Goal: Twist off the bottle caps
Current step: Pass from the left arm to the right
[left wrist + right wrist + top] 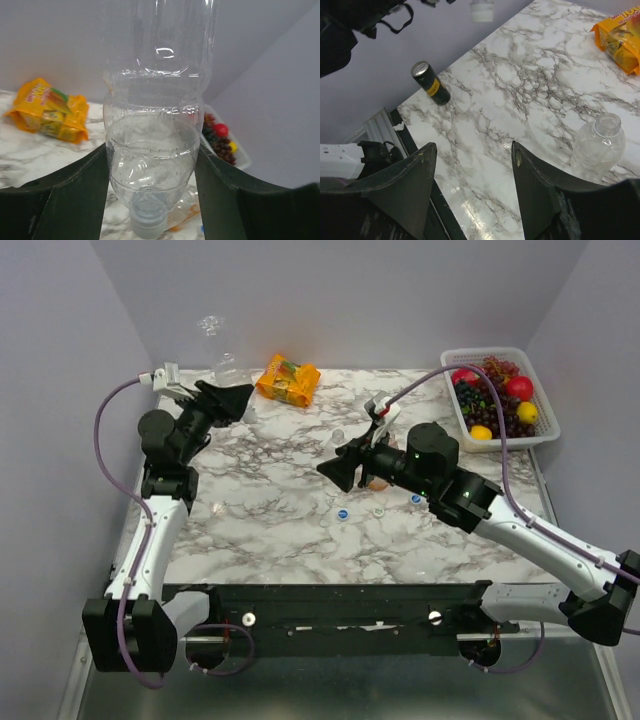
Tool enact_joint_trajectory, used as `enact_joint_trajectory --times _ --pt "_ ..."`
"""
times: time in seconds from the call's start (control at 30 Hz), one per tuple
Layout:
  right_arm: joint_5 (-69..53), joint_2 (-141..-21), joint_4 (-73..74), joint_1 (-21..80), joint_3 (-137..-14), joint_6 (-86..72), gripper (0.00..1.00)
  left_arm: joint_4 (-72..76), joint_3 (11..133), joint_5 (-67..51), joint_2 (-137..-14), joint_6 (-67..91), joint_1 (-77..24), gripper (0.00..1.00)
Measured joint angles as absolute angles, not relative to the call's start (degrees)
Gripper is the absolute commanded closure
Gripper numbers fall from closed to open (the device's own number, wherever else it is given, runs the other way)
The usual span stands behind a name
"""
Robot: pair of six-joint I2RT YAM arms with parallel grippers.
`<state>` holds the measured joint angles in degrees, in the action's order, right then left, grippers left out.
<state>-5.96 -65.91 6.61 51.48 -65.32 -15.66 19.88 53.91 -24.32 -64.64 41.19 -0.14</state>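
Note:
My left gripper (238, 400) is raised over the table's far left and shut on a clear bottle (155, 130). That bottle's whitish cap (146, 226) is still on and points down; it also shows as the cap (481, 10) at the top of the right wrist view. My right gripper (473, 145) hangs open and empty above mid-table, jaws toward the left arm. A clear bottle (597, 145) stands uncapped beside it. Loose on the table are a blue cap (343, 513), a white cap (378, 510) and another blue cap (415, 499). An orange-tinted bottle (196, 210) lies on its side.
An orange snack packet (288, 380) lies at the back centre. A white basket (545, 430) of fruit sits at the back right. A black and yellow can (431, 82) stands near the table's left edge. Grey walls close in the back and both sides.

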Motion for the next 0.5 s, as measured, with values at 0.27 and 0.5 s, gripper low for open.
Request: enact_joint_trajectory --times 0.27,0.5 --pt "-4.2 -72.0 5.8 53.6 -69.5 -13.0 0.31 32.5 40.6 -21.5 -54.2 60.0 -10.0 0.5" --pt "-3.8 -73.8 5.6 54.5 -71.4 -11.3 0.31 38.9 36.2 -19.6 -53.7 70.2 -13.8 0.51"
